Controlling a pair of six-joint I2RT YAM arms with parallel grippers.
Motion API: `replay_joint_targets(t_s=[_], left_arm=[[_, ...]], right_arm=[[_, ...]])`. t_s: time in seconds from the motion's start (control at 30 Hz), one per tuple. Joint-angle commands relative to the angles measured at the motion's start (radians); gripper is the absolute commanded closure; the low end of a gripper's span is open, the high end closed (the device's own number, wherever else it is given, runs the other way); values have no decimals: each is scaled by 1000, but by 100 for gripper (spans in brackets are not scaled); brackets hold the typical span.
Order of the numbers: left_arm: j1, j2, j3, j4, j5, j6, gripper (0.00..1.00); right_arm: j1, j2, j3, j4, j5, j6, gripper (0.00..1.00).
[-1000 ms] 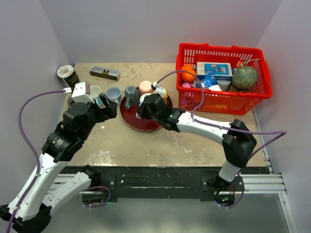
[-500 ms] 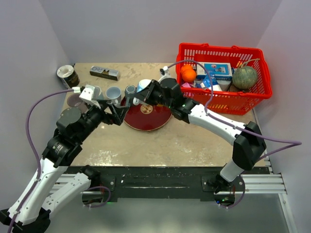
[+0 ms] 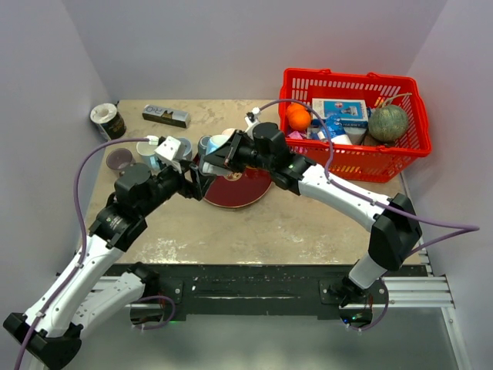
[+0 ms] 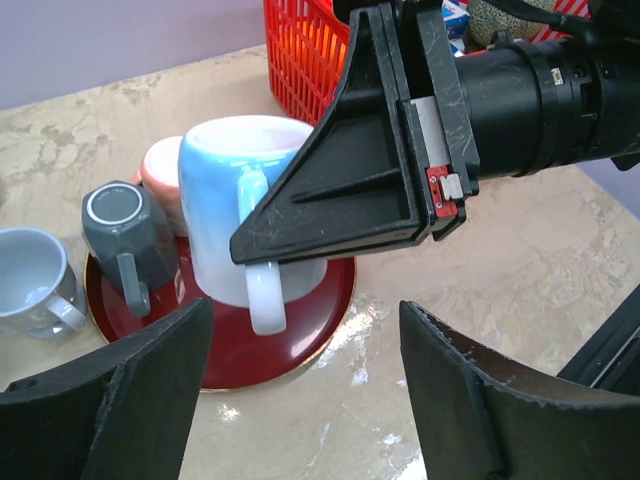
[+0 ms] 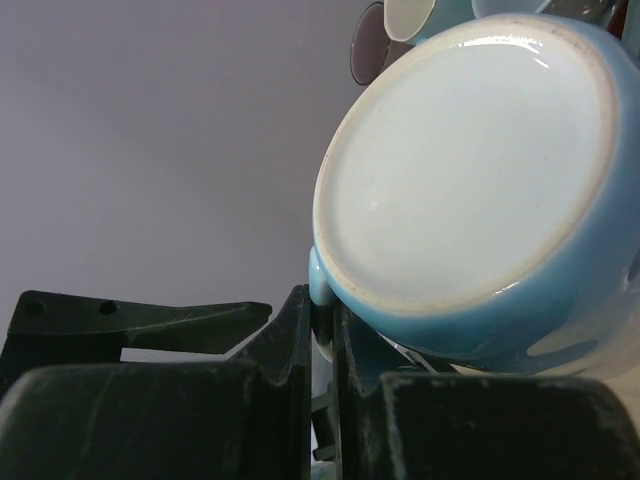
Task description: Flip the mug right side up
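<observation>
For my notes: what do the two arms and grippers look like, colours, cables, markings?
Both the left arm and right arm have white links with black joints, each with a purple cable. The left gripper has matte black, wedge-shaped fingers; the right gripper has scuffed black triangular fingers with a small red tab.

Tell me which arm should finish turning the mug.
Right. The right gripper holds the blue mug by its handle over the red plate; the left gripper is open and empty.
</observation>
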Motion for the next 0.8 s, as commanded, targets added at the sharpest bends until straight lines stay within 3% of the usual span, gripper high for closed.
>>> replay_joint_targets(t_s=[0.0,0.1,0.43,0.63,0.77], left_arm=[[1,21,-4,77,14,46,25],[1,41,-9,82,28,37,32],[1,75,-21,65,37,-11,36],[1,102,-33,83,52,-12,51],[1,119,-42,83,61,-11,53]], right_arm=[[1,-66,60,73,-65,48,100],[2,-69,59,67,-70,54,100],[2,-77,68,74,-63,57,100],[1,-79,66,77,-76,62,100],[-1,-86,62,80,-74,66,100]])
